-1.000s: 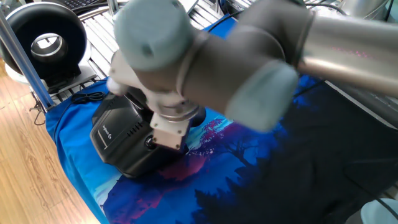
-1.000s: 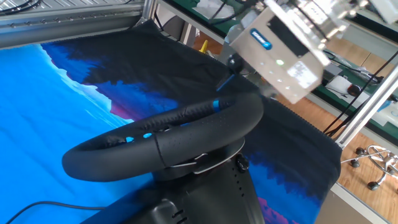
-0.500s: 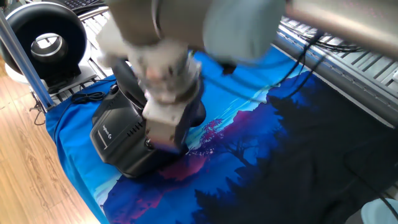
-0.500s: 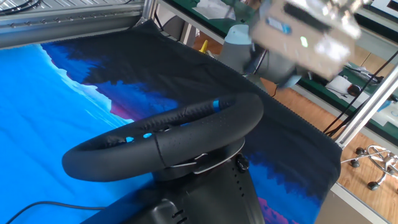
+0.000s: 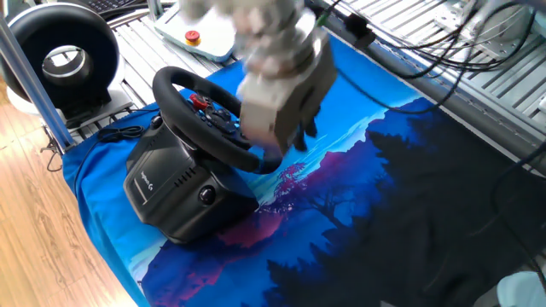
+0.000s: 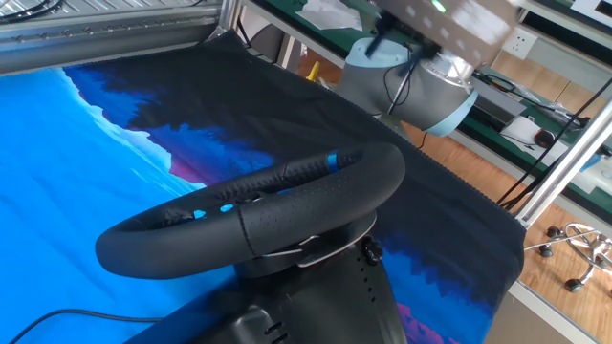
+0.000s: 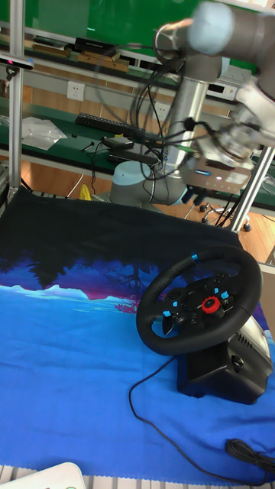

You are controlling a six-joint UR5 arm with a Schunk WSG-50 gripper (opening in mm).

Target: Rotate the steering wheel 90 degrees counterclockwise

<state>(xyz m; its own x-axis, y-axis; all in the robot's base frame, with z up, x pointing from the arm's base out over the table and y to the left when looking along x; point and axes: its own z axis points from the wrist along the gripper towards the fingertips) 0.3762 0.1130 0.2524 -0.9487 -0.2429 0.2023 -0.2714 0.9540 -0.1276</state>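
Observation:
The steering wheel [image 5: 198,109] [image 6: 258,215] [image 7: 200,300] is a black rim on a bulky black base [image 5: 171,189], standing on the blue printed cloth. Its blue stripe [image 7: 195,258] [image 6: 332,160] sits at the top of the rim, and a red hub button [image 7: 209,305] faces the tall fixed view. My gripper [image 5: 300,132] [image 7: 197,205] hangs in the air above and behind the wheel, blurred by motion, touching nothing. Its dark fingers look spread apart with nothing between them. In the other fixed view only the gripper body [image 6: 449,14] shows at the top edge.
A black ring-shaped device with a white centre [image 5: 64,53] stands off the table's left end. A white box with a red button [image 5: 194,36] lies behind the wheel. The wheel's cable [image 7: 149,382] loops over the cloth. The robot's base [image 7: 141,183] and metal frame posts [image 7: 15,99] border the table.
The arm has swung up and back, away from the wheel's base, uncovering the rim. The gripper has risen off the wheel. The wheel itself shows no movement.

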